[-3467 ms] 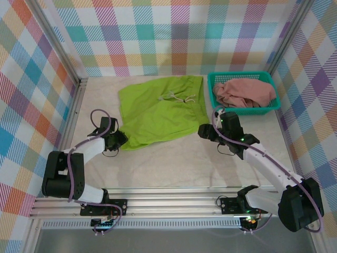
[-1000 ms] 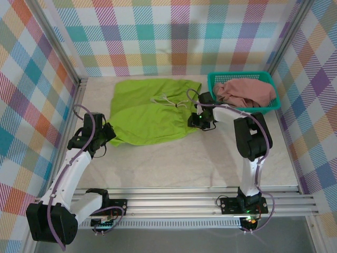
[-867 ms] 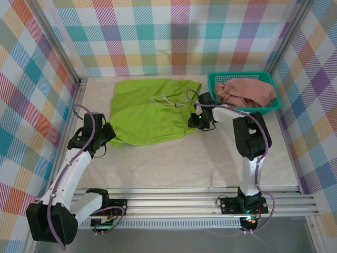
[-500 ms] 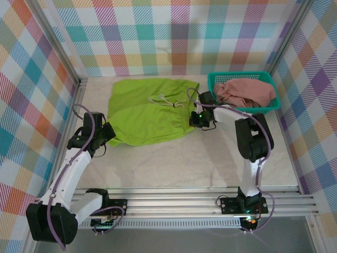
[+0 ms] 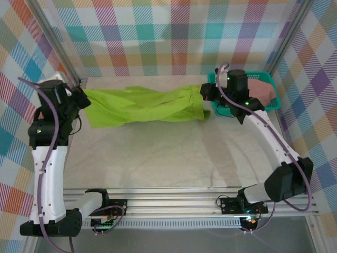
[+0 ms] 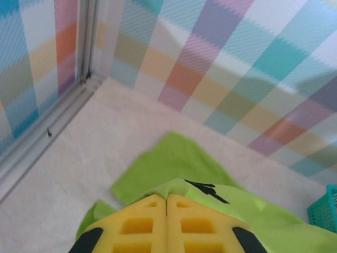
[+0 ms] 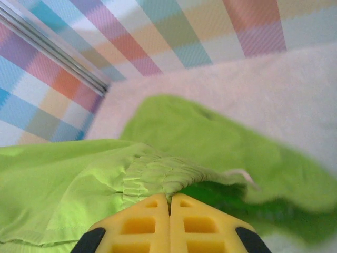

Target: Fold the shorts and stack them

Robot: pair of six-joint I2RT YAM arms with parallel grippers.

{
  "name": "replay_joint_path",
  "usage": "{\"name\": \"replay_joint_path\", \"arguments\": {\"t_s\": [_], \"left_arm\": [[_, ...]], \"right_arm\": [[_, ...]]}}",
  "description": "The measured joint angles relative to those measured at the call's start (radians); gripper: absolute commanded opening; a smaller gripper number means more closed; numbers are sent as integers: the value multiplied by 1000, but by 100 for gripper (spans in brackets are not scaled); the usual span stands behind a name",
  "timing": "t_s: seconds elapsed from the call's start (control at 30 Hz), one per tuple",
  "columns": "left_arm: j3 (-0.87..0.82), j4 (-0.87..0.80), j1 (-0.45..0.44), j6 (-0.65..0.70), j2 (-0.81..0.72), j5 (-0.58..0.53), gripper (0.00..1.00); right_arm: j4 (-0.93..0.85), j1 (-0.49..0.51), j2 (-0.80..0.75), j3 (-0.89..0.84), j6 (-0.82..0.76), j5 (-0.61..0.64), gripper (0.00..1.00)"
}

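Clenches left gripper (image 5: pixel 80 98) on lime green shorts (image 5: pixel 142 105); clenches right gripper (image 5: pixel 206 93) on waistband (image 7: pixel 152 171) end. Has pink shorts (image 5: pixel 260 88) bunched in teal basket (image 5: pixel 261 108).

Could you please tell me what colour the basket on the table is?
The basket is teal, clearest from the top external view.

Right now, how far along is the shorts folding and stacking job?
Done: nothing looks folded or stacked yet. In hand: the lime green shorts are stretched between the left gripper and the right gripper, both shut on the cloth. Left: folding them, then taking the salmon pink shorts, bunched in the teal basket, folding and stacking those.
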Motion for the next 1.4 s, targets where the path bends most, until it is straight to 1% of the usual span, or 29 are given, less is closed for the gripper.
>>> {"name": "replay_joint_path", "arguments": {"t_s": [0.2,0.4,0.53,0.63,0.73,0.87,0.97,1.03,1.13,1.2,1.3,1.4], "left_arm": [[191,-63,0,25,0,-14,0],[339,-104,0,28,3,-18,0],[366,-105,0,27,3,-18,0],[321,-96,0,27,4,-18,0],[244,-89,0,23,37,-19,0],[179,-58,0,14,151,-24,0],[175,-30,2,-5,273,-33,0],[204,-27,7,-19,352,-38,0],[323,-26,15,-31,478,-49,0],[461,-34,22,-31,561,-55,0],[677,-51,32,-31,641,-56,0],[893,-59,41,-30,671,-61,0]], "right_arm": [[-2,1,-119,61,16,0,0],[-10,1,-188,124,40,-23,0],[-23,1,-197,134,59,-46,0],[-32,4,-169,133,77,-51,0],[-34,18,-102,133,92,-52,0],[-35,43,39,149,105,-40,0],[-42,55,180,232,123,-29,0],[-49,58,280,325,138,-22,0],[-63,63,429,523,144,-18,0],[-72,62,514,675,144,-19,0],[-80,61,584,855,144,-22,0],[-56,56,586,948,144,-32,0]]}}
